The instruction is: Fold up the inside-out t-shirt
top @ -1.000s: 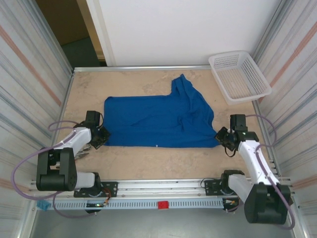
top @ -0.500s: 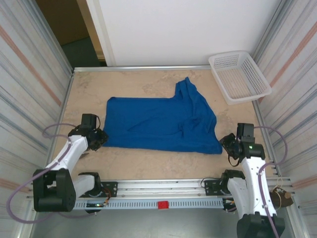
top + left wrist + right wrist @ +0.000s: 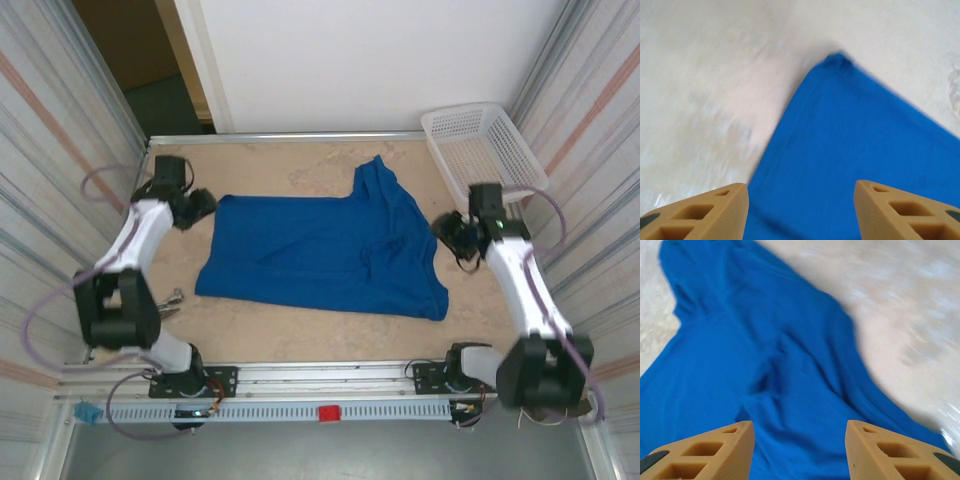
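We are looking down on the inside-out t-shirt point(image 3: 320, 255) lying spread across the middle of the table point(image 3: 290, 330), one sleeve reaching toward the far edge and creases gathering toward its right side, with only plain blue cloth facing us. The left gripper point(image 3: 203, 203) is hovering at the shirt's far left corner and the right gripper point(image 3: 447, 230) just beside its right edge, near the white basket point(image 3: 485, 150); from above, both are reading as dark shapes and we are not making out their jaws. In the left wrist view the left gripper point(image 3: 800, 189) is standing with its tan fingers point(image 3: 705, 215) well apart over the cloth's corner, nothing between them; the fingers are being cut off by the lower edge. The right gripper point(image 3: 799, 425) is likewise parted above wrinkled cloth. Both wrist pictures are blurring, but no fingertip is touching the fabric
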